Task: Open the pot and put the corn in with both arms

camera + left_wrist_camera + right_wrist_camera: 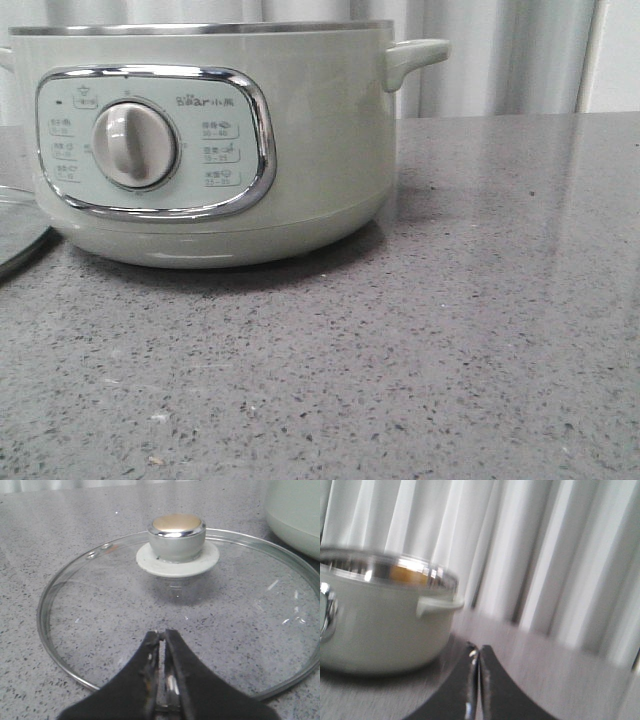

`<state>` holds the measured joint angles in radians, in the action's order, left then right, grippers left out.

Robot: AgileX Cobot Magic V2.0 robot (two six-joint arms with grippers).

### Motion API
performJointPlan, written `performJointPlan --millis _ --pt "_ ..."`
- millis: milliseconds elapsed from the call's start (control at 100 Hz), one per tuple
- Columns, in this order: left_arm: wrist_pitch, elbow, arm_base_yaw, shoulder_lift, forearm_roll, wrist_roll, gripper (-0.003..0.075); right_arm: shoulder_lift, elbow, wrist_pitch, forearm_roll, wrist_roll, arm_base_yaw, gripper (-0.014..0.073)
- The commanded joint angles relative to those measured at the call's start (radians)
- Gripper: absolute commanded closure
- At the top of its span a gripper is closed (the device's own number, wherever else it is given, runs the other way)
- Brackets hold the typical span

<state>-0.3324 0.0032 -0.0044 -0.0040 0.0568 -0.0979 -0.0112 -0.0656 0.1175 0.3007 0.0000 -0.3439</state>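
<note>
The sage-green pot (210,150) stands lidless on the grey counter at the left in the front view, its dial panel facing me. Its glass lid (180,615) with a chrome knob (176,537) lies flat on the counter beside the pot (295,515). My left gripper (161,631) is shut and empty, just above the lid's near part. My right gripper (476,647) is shut and empty, beside the pot (380,620) on its handle side. A yellow patch (407,575) shows inside the pot's steel rim in the blurred right wrist view; it may be the corn. Neither gripper shows in the front view.
The speckled grey counter (450,330) runs to the right and front of the pot. The lid's edge (20,235) shows at the far left of the front view. Pale curtains (545,555) hang behind the counter.
</note>
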Motion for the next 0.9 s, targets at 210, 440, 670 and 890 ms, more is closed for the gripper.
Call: performJointPlan --millis 210,440,670,890 --pt "0.031 0.006 -0.007 -0.034 0.006 0.004 0.0741 -0.002 0.097 0.37 -0.185 0.068 0.298 0.0652" --pt "0.031 0.006 -0.007 -0.034 0.006 0.004 0.0741 -0.019 0.097 -0.042 -0.342 -0.028 0.387 0.0652" --pt "0.031 0.006 -0.007 -0.034 0.006 0.004 0.0741 -0.019 0.097 -0.22 -0.316 -0.064 0.389 0.0652" --pt "0.031 0.006 -0.007 -0.034 0.006 0.004 0.0741 -0.019 0.097 -0.417 -0.308 -0.064 0.389 0.0652"
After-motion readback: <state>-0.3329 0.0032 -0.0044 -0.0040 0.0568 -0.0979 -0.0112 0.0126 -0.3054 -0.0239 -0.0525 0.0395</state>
